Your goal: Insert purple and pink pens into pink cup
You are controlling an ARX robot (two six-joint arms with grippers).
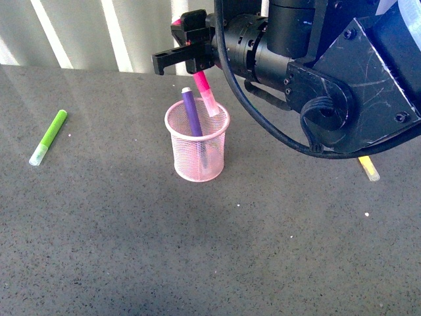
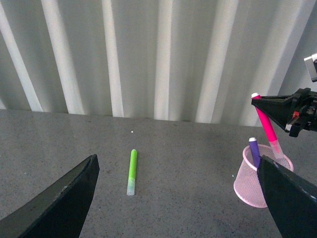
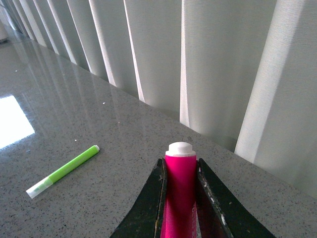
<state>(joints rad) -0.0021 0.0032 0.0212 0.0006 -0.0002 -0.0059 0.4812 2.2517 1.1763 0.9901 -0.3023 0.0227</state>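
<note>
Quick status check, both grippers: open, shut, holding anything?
Left gripper: jaws wide open, holding nothing.
Right gripper: jaws shut on the pink pen.

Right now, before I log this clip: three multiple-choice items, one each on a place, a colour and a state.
1. Where is the green marker relative to the pink cup? A inside it; B above it, gripped; C flat on the table, to its left.
2. Which pen stands in the cup ungripped? A purple; B yellow; C green.
3. The right gripper is: A open, empty; B shut on the pink pen; C out of view.
1 C: it lies alone there. 2 A: the purple pen leans inside the mesh. 3 B: it clamps the pink barrel.
</note>
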